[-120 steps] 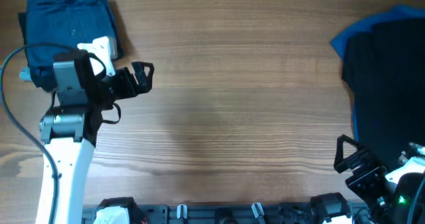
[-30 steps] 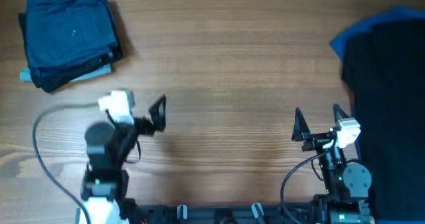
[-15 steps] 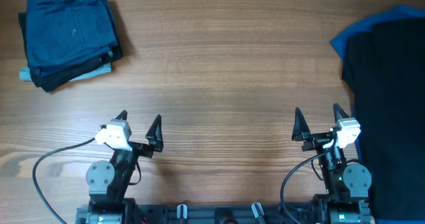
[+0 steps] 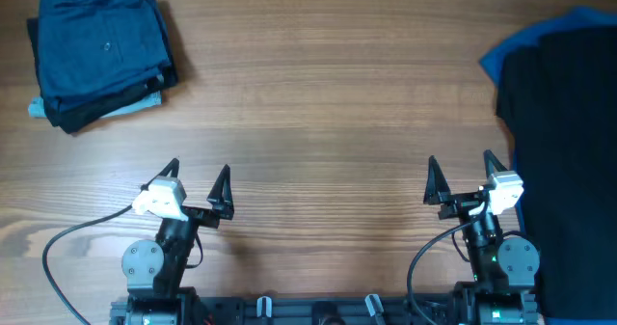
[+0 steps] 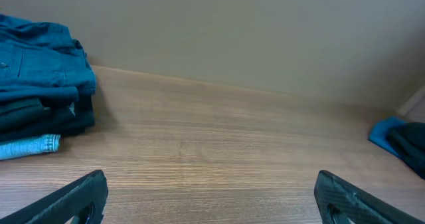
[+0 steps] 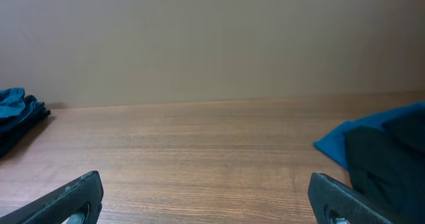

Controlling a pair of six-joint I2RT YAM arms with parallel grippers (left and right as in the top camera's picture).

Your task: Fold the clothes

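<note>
A folded stack of clothes (image 4: 99, 55) lies at the table's far left corner: navy shorts with a small button on top, black below, a light blue piece at the bottom. It also shows in the left wrist view (image 5: 40, 84). A pile of unfolded clothes (image 4: 564, 122), black over bright blue, lies at the right edge and shows in the right wrist view (image 6: 378, 151). My left gripper (image 4: 198, 176) is open and empty near the front edge. My right gripper (image 4: 461, 176) is open and empty near the front right, left of the black pile.
The wooden table (image 4: 328, 122) stretches between the two piles. A plain wall (image 5: 232, 31) rises behind the table's far edge. The arm bases and a rail stand along the front edge (image 4: 318, 311).
My left arm has drawn back from beside the folded stack to the front edge. My right arm has come to its upright pose at the front right. Both now hold still.
</note>
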